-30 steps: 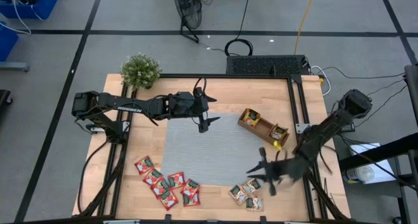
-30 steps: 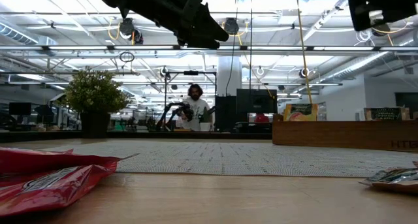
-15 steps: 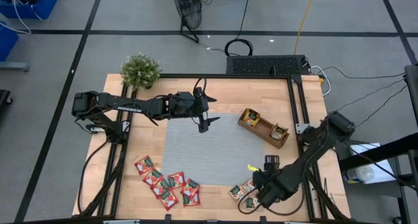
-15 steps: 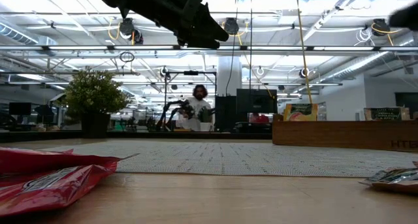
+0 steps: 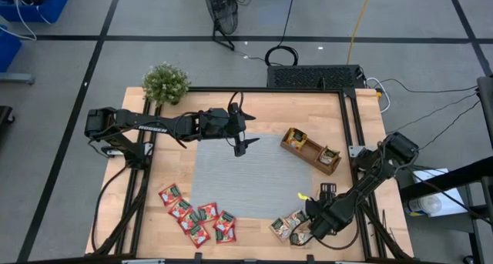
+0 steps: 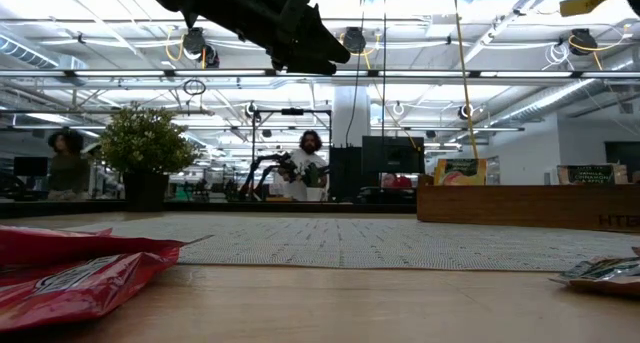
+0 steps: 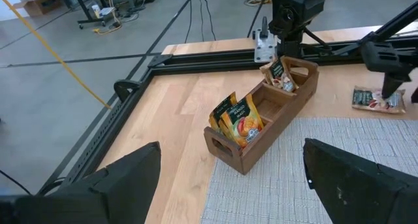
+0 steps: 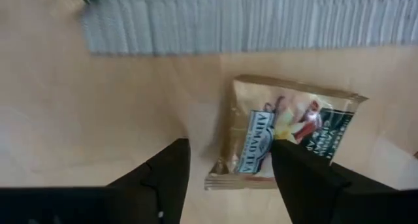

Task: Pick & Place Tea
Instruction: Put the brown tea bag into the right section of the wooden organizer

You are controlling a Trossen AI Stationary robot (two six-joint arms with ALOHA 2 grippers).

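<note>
Clearly "AHMAD TEA" marks the pale sachet (image 8: 287, 136) below the spread right tool (image 8: 228, 160); left tool (image 7: 228, 178) spread.

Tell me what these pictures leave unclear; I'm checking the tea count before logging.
- High view: the right gripper and its arm cover part of the pale sachets, so no count.
- Low view: the wooden tray shows only its side wall; contents hidden except one orange sachet and one dark-labelled sachet.
- Right wrist view: the pale sachet is blurred; small print unreadable.
</note>
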